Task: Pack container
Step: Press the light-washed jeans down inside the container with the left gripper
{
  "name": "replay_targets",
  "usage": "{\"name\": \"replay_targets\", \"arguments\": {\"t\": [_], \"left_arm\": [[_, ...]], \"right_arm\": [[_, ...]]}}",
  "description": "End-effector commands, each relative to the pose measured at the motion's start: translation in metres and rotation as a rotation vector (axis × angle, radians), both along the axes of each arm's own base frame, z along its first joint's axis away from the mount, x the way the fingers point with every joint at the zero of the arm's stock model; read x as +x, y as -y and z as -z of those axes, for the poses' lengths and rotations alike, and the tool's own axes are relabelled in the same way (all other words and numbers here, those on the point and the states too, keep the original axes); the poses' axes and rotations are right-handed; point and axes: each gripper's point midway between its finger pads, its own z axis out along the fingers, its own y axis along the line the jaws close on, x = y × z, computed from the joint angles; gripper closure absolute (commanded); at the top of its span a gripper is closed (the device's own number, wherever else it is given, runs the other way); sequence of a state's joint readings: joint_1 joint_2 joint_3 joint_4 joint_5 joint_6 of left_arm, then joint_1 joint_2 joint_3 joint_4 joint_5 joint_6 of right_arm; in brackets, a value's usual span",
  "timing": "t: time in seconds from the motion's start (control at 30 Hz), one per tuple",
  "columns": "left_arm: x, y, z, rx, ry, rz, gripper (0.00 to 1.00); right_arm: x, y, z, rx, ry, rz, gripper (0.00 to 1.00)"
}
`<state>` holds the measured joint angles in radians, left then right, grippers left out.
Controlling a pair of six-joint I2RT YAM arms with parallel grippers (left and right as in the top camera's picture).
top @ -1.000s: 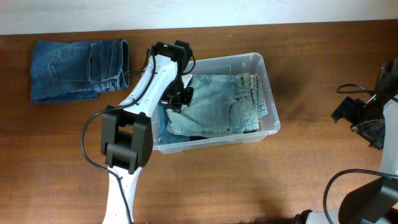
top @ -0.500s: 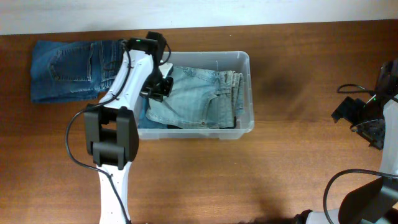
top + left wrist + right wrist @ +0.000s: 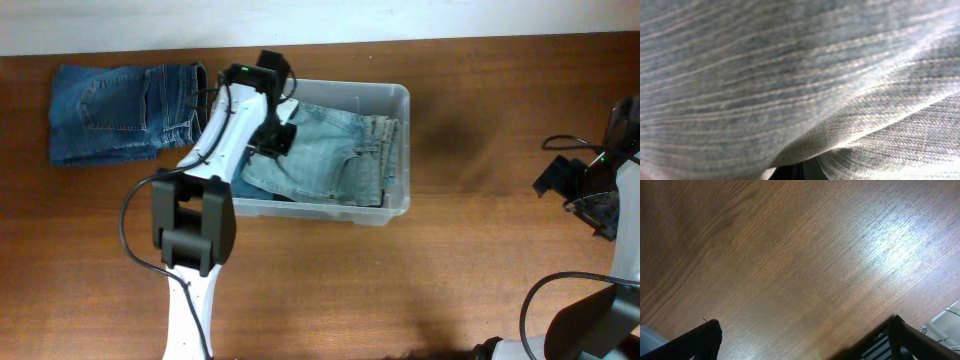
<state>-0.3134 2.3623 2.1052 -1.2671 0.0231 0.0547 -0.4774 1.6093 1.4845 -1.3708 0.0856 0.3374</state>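
While pale jeans (image 3: 332,160) fill the container (image 3: 322,212), left jaws pressed together, right jaws spread.

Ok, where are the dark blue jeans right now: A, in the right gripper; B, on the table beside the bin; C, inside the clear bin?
B: the dark blue jeans lie folded on the table beside the container, which holds lighter jeans.
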Motion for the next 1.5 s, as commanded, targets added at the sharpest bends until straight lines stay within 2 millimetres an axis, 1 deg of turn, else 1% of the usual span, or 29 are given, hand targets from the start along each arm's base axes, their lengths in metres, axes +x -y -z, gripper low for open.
{"name": "replay_targets", "arguments": {"t": [0.0,0.1,0.33,0.47,0.67,0.77,0.93,1.0,1.07,1.17,1.27,1.33,1.37,1.4,1.47], "left_arm": [[-0.013,0.037,0.003,-0.049,-0.022,-0.070,0.99],[-0.015,0.043,0.003,-0.054,-0.025,-0.148,0.99],[-0.013,0.039,0.001,-0.056,-0.023,-0.187,0.99],[-0.008,0.040,-0.004,-0.068,-0.012,-0.286,0.99],[-0.003,0.043,-0.004,-0.087,-0.003,-0.440,0.99],[0.005,0.046,-0.005,-0.110,0.019,-0.503,0.99],[0.015,0.044,-0.007,-0.136,0.046,-0.523,0.99],[0.016,0.045,-0.007,-0.146,0.046,-0.489,0.95],[0.017,0.049,-0.010,-0.161,0.049,-0.432,0.93],[0.018,0.052,-0.022,-0.172,0.061,-0.411,0.92],[0.023,0.054,-0.044,-0.189,0.094,-0.386,0.92],[0.026,0.057,-0.067,-0.209,0.128,-0.366,0.92],[0.026,0.059,-0.074,-0.214,0.135,-0.361,0.92],[0.027,0.064,-0.084,-0.225,0.153,-0.344,0.90],[0.026,0.072,-0.092,-0.236,0.171,-0.307,0.84]], "right_arm": [[0.000,0.000,0.000,-0.001,0.001,0.009,0.02],[0.000,0.000,0.000,-0.001,0.001,0.009,0.02],[0.000,0.000,0.000,-0.001,0.001,0.009,0.02],[0.000,0.000,0.000,-0.001,0.001,0.009,0.02],[0.000,0.000,0.000,-0.001,0.001,0.009,0.01],[0.000,0.000,0.000,-0.001,0.001,0.009,0.02],[0.000,0.000,0.000,-0.001,0.001,0.009,0.02],[0.000,0.000,0.000,-0.001,0.001,0.009,0.02],[0.000,0.000,0.000,-0.001,0.001,0.009,0.02],[0.000,0.000,0.000,-0.001,0.001,0.009,0.02],[0.000,0.000,0.000,-0.001,0.001,0.009,0.01],[0.000,0.000,0.000,-0.001,0.001,0.009,0.02],[0.000,0.000,0.000,-0.001,0.001,0.009,0.02],[0.000,0.000,0.000,-0.001,0.001,0.009,0.02],[0.000,0.000,0.000,-0.001,0.001,0.009,0.02]]}}
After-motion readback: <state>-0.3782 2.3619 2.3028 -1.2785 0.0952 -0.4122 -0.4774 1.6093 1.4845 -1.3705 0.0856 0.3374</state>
